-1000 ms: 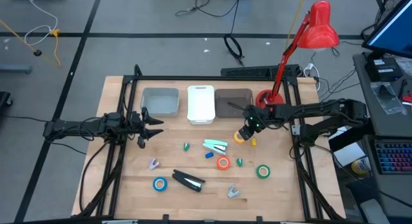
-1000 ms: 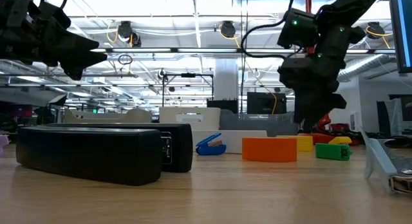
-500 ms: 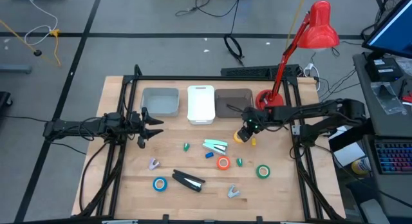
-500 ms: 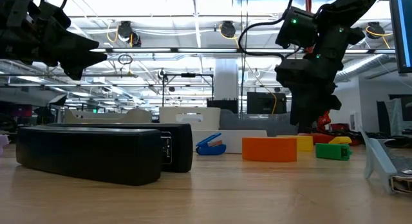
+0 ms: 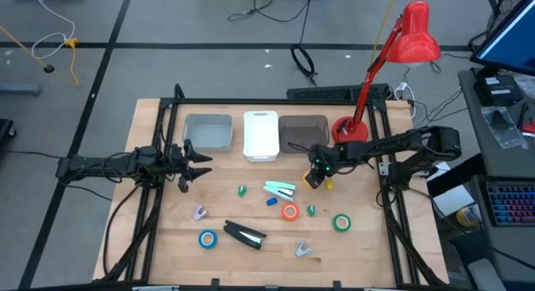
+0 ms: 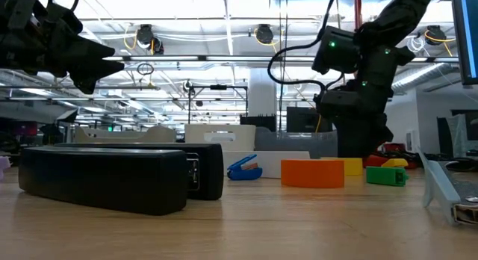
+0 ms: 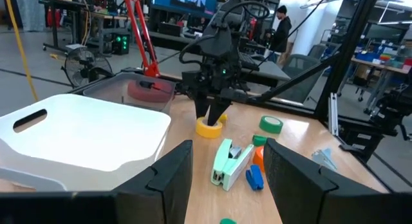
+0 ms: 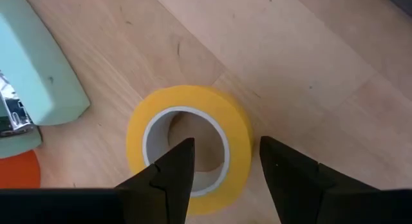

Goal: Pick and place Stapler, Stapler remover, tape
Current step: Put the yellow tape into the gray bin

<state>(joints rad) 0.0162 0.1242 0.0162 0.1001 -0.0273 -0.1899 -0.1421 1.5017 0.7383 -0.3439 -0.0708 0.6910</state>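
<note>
My right gripper [image 8: 222,179] hangs open just over the yellow tape roll [image 8: 187,98], which lies flat at the table's right middle [image 5: 311,180]. One finger is over the pale core and the other outside the roll's wall; no touch shows. The orange tape [image 5: 290,211], green tape [image 5: 341,222] and blue tape [image 5: 206,238] also lie flat. A mint stapler [image 5: 280,189] and a black stapler [image 5: 244,234] lie on the wood. Two grey staple removers [image 5: 199,212] [image 5: 303,250] rest nearer the front. My left gripper [image 5: 188,165] waits open at the left.
Three bins stand in a row at the back: grey [image 5: 208,132], white [image 5: 261,135] and dark [image 5: 303,134]. A red desk lamp [image 5: 414,36] rises at the back right. Tiny green, blue and yellow bits lie among the rolls. Black frame rails [image 5: 163,140] border the table.
My right gripper has come down toward the yellow tape roll, drifting slightly toward the table's left, its fingers still apart. The roll and everything else on the table have stayed where they were.
</note>
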